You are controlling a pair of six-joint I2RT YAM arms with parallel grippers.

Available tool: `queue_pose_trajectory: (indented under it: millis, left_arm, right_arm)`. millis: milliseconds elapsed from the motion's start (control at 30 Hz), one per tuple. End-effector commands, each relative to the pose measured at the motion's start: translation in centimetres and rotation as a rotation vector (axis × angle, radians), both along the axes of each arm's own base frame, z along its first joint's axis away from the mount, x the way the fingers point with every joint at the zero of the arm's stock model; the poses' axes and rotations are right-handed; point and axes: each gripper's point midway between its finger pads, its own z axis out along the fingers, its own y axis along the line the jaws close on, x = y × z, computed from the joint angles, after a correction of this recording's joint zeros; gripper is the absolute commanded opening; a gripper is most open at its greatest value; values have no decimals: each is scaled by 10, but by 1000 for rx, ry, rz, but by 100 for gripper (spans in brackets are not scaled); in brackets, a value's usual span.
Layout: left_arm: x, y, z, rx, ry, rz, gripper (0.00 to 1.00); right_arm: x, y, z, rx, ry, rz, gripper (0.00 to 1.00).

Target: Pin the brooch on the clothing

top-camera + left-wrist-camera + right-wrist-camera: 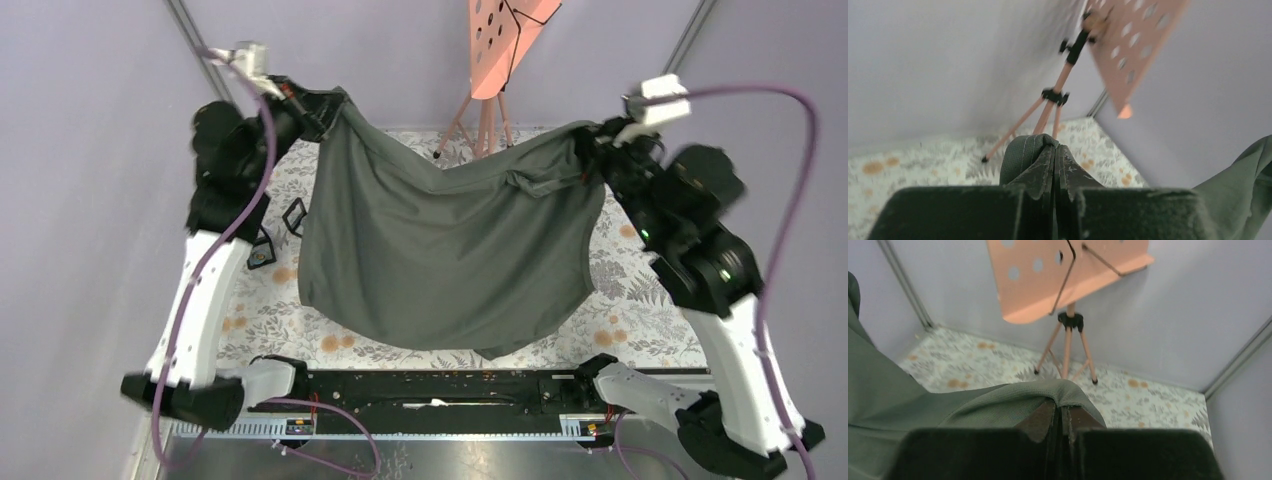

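The clothing (440, 250), a dark grey T-shirt, hangs spread between both arms above the table, its lower edge sagging toward the near side. My left gripper (330, 105) is shut on its upper left corner. In the left wrist view the hem (1020, 155) folds over the closed left gripper (1055, 147). My right gripper (585, 140) is shut on the upper right corner; the fabric (923, 400) drapes over the closed right gripper (1063, 407). Two small dark items (295, 215) (262, 250) lie by the left arm; I cannot tell whether either is the brooch.
A pink perforated music stand (500, 40) on a tripod stands at the back middle, close behind the shirt's top edge. The table carries a floral cloth (640, 320). Pale walls close in the back and both sides. A black rail (440, 390) runs along the near edge.
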Motion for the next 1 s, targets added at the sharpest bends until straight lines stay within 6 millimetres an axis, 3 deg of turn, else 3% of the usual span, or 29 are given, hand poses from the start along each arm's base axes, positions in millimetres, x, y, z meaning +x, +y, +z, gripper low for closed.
queue_pose_trajectory:
  millis: [0, 67, 200, 333, 433, 467, 567, 633, 667, 767, 867, 900, 933, 967]
  left_arm:
    - [34, -10, -18, 12, 62, -23, 0]
    - [44, -13, -11, 23, 53, -39, 0]
    - [52, -25, 18, 42, 8, -114, 0]
    - [51, -25, 38, 47, -38, -111, 0]
    - [44, -27, 30, 51, -27, -136, 0]
    - [45, -29, 13, 53, 7, -146, 0]
    - [40, -30, -38, 35, 117, -160, 0]
    - [32, -30, -91, -3, 251, -165, 0]
    - [27, -28, -123, -23, 332, -152, 0]
    - [3, -14, -217, -83, 558, -63, 0]
    - [-27, 2, -299, -52, 743, 20, 2]
    - [-40, 5, -320, -30, 800, 25, 9]
    - [-52, 7, -339, -12, 854, 23, 16]
    - [-61, 8, -345, -2, 870, 18, 20]
  right_arm:
    - [36, -8, -10, -49, 31, -53, 0]
    - [49, -11, -7, -27, 35, -49, 0]
    - [59, -17, 20, 1, -5, -34, 0]
    - [50, -25, 42, -16, -49, -38, 0]
    - [38, -27, 31, -22, -50, -35, 0]
    - [29, -28, 22, -13, -44, -29, 0]
    - [13, -33, -31, 91, 74, -50, 0]
    - [-1, -43, -86, 201, 215, -123, 0]
    - [-8, -47, -130, 245, 319, -166, 0]
    - [-36, -56, -225, 360, 553, -276, 0]
    - [-65, -50, -294, 431, 780, -322, 0]
    - [-74, -45, -311, 446, 852, -312, 1]
    - [-82, -38, -325, 467, 921, -297, 10]
    - [-88, -36, -335, 469, 967, -305, 22]
